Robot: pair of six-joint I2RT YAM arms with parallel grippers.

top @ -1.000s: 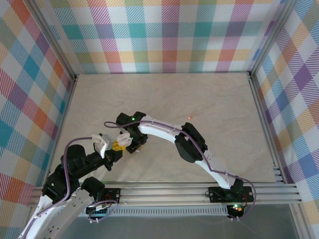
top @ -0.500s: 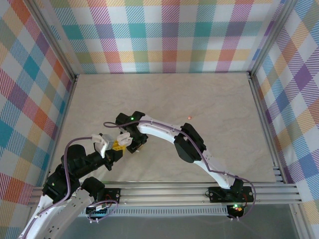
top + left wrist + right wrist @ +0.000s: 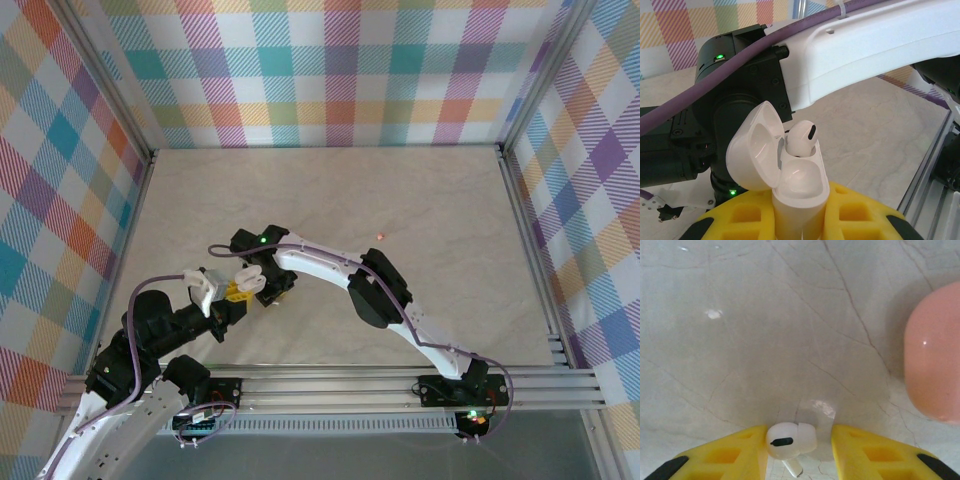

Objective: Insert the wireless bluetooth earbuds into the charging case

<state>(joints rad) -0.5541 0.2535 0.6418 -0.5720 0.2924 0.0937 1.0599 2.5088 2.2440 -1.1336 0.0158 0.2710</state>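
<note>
Edging slightly left over the past second, the right hand (image 3: 799, 452) stands narrow around a loose white earbud (image 3: 790, 440), which touches one finger with a gap at the other; whether it grips cannot be told. Just to its left, the left hand (image 3: 800, 222) clamps the open white charging case (image 3: 800, 185), a seated white earbud (image 3: 801, 140) upright in one well. A pink case (image 3: 935, 355) lies near on the tabletop (image 3: 765, 340).

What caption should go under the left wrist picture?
The left claw holds the open white charging case, one white earbud poking out of it.
</note>
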